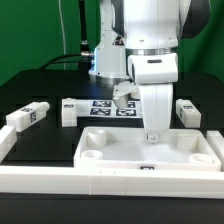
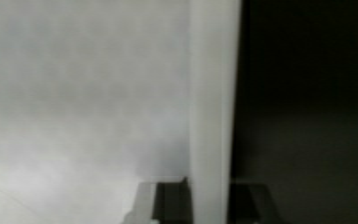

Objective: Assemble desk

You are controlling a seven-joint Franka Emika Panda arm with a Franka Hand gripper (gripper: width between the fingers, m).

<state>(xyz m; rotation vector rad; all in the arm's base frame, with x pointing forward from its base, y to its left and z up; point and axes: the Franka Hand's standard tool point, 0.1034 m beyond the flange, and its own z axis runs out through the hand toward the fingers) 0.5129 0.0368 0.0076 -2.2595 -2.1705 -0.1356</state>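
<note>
The desk panel (image 1: 120, 150) lies flat at the front middle of the black table, rim up, with round sockets at its corners. My gripper (image 1: 152, 133) points straight down onto the panel's far rim, toward the exterior view's right. In the wrist view the rim (image 2: 211, 100) runs between my two dark fingers (image 2: 172, 202), which press against it on both sides; my gripper (image 2: 210, 190) is shut on it. Three legs lie behind the panel: one at far left (image 1: 28, 116), one left of middle (image 1: 68, 112), one at right (image 1: 186, 112). The white piece (image 1: 122, 95) beside my gripper is the camera on my hand.
The marker board (image 1: 103, 106) lies behind the panel, under the arm. Long white rails (image 1: 110, 182) frame the table at the front and at the left (image 1: 8, 148). A cable and a stand are at the back.
</note>
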